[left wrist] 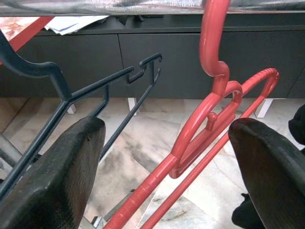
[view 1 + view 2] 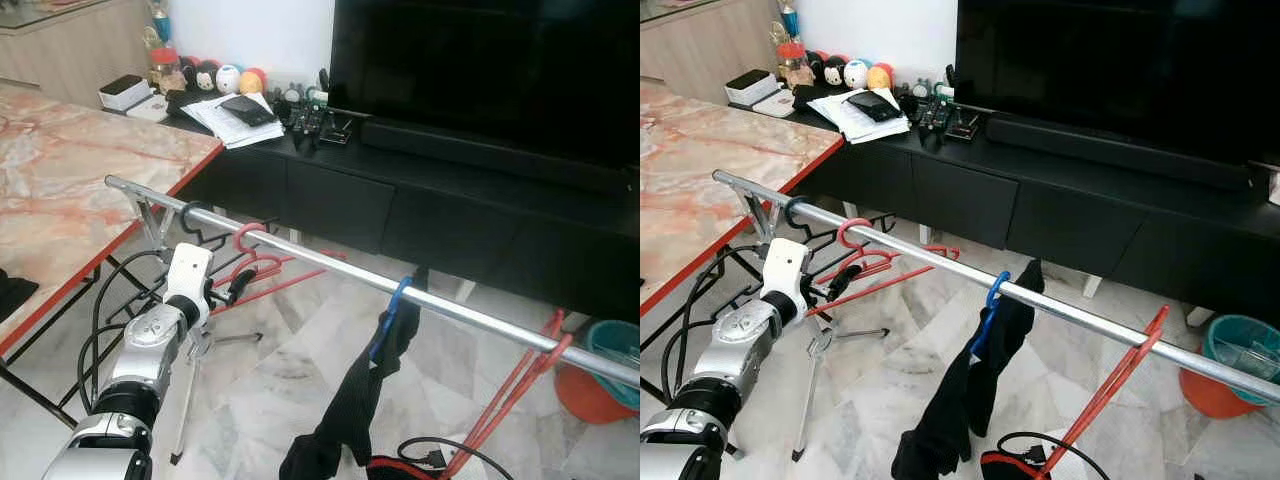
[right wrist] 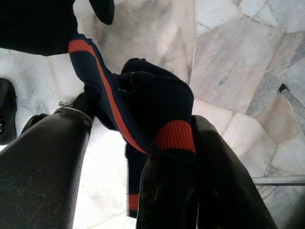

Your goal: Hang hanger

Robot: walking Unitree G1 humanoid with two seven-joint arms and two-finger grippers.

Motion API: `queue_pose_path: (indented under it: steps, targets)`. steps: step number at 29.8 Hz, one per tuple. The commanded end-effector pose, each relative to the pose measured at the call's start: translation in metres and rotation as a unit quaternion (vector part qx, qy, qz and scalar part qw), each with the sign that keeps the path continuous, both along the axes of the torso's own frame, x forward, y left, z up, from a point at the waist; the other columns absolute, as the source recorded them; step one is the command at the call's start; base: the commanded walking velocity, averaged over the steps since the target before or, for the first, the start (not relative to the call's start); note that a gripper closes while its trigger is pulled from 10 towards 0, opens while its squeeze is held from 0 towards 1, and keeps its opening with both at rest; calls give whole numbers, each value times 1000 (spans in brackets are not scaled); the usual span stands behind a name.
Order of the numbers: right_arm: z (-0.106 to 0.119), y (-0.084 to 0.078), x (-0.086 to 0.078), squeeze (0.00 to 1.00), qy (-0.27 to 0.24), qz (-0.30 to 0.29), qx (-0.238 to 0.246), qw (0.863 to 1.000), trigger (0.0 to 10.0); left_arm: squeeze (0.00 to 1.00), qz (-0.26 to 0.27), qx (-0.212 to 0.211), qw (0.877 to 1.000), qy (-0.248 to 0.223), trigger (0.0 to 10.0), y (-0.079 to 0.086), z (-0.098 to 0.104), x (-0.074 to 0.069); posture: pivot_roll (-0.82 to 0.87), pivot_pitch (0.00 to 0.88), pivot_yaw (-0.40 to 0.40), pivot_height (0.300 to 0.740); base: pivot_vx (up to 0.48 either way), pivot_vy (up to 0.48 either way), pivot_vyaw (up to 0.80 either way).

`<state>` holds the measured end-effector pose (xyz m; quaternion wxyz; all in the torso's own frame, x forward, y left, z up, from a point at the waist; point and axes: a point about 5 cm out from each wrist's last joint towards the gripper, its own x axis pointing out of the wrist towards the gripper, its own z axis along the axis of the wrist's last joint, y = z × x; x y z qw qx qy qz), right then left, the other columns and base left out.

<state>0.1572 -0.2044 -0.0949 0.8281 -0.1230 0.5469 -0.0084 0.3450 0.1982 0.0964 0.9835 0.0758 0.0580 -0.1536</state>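
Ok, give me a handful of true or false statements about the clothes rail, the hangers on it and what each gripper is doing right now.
1. A red hanger hangs on the metal rail beside a black hanger. True.
2. The left gripper is clamped shut on the red hanger. False: its fingers stand apart, with the hanger between them.
3. A dark garment hangs from a blue hanger on the rail. True.
4. The right gripper holds nothing. False: it holds dark cloth with red stripes.
5. The rail stands on carpet. False: it stands on a marble floor.
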Motion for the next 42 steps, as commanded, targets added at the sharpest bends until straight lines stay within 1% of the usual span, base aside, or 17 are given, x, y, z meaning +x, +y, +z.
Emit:
queue_pose_path:
  steps: [1, 19, 21, 22, 23, 24, 35, 38, 42]
  targets:
    - [1, -2, 2, 0, -2, 2, -2, 1000, 10000, 0, -1, 2, 1000, 1, 10000, 2, 1, 1, 45, 0, -64, 740, 0, 0, 0]
    - [1, -2, 2, 0, -2, 2, -2, 1000, 10000, 0, -1, 2, 1000, 1, 10000, 2, 1, 1, 45, 0, -64, 740, 0, 0, 0]
    - [1, -2, 2, 0, -2, 2, -2, 1000, 10000, 0, -2, 4, 1000, 5, 10000, 2, 0, 4, 36, 0, -61, 740, 0, 0, 0]
    - [1, -4, 1, 0, -3, 2, -3, 1000, 10000, 0, -39, -5, 997, 73, 10000, -15, -18, 4, 3, 0, -55, 740, 0, 0, 0]
    - [1, -5, 1, 0, -4, 2, -4, 1000, 10000, 0, -50, -8, 994, 92, 10000, -20, -23, 3, 3, 0, -55, 740, 0, 0, 0]
    - [1, -5, 1, 0, -4, 2, -4, 1000, 10000, 0, -56, -10, 993, 101, 10000, -23, -25, 3, 3, 0, -55, 740, 0, 0, 0]
    - [1, -4, 1, 0, -5, 1, -2, 1000, 10000, 0, -69, -3, 992, 107, 10000, -26, -26, 3, 4, 0, -52, 740, 0, 0, 0]
    - [1, -4, 1, 0, -5, 1, -2, 1000, 10000, 0, -52, 9, 994, 101, 10000, -25, -27, 4, 4, 0, -52, 740, 0, 0, 0]
    - [1, -4, 1, 0, -5, 1, -2, 1000, 10000, 0, -40, 6, 995, 92, 10000, -26, -25, 5, 3, 0, -53, 740, 0, 0, 0]
